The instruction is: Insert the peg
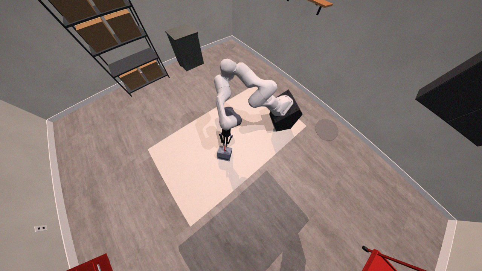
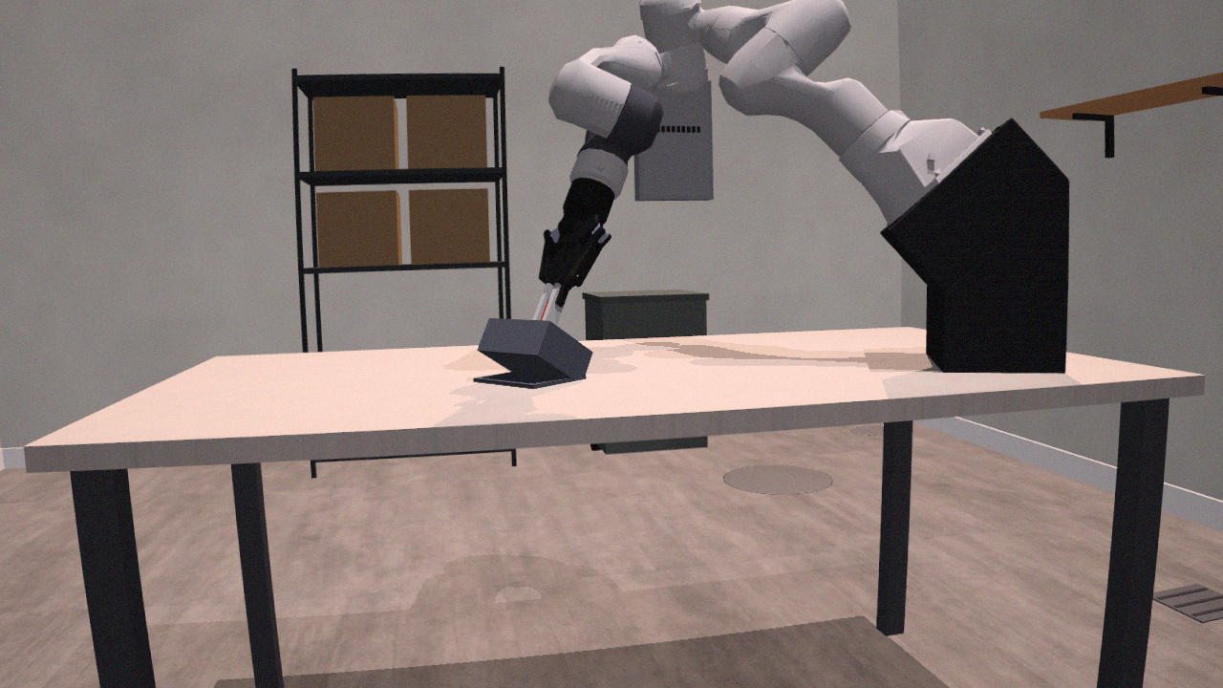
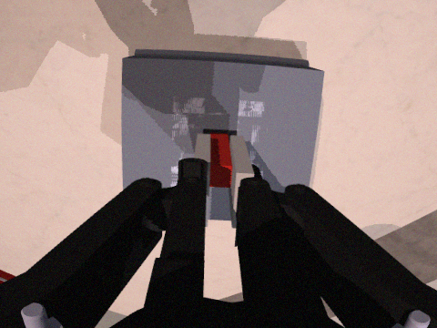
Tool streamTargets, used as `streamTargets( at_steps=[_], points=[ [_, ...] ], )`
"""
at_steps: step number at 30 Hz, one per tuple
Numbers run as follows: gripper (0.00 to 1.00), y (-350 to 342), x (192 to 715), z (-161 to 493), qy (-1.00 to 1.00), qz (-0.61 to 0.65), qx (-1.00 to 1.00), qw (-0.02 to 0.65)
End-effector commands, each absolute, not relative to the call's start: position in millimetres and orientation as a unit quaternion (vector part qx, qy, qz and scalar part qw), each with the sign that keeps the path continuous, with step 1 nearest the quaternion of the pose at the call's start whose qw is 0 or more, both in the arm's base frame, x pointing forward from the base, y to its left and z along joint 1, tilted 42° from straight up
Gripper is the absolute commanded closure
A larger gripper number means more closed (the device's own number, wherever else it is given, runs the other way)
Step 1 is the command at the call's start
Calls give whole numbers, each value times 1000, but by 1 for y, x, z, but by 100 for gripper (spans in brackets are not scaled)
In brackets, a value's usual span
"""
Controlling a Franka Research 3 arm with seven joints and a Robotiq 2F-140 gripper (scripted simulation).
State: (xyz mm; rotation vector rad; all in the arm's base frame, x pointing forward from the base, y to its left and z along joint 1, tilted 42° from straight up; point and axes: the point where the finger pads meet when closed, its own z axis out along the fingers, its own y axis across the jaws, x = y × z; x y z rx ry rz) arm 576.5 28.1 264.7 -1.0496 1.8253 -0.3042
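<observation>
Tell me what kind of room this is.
Likely a workshop or storeroom: a black metal shelf rack with brown cardboard boxes, a pale wooden table carrying the white robot arm, and a red cart.

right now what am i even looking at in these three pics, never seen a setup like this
It is one white robot arm bolted to a black base on a table. One picture looks down from the ceiling, one looks from the side, and one sits on the arm's wrist, looking past its black fingers. On the table stands a small grey block with a sloped panel. The gripper is shut on a red peg, whose tip meets the hole in that panel.
</observation>
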Motion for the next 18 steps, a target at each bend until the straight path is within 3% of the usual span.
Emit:
streamTargets(
  at_steps=[1, 18],
  points=[
    [100, 28, 576, 265, 750, -125, -431, 486],
    [73, 28, 576, 265, 750, -125, -431, 486]
  ],
)
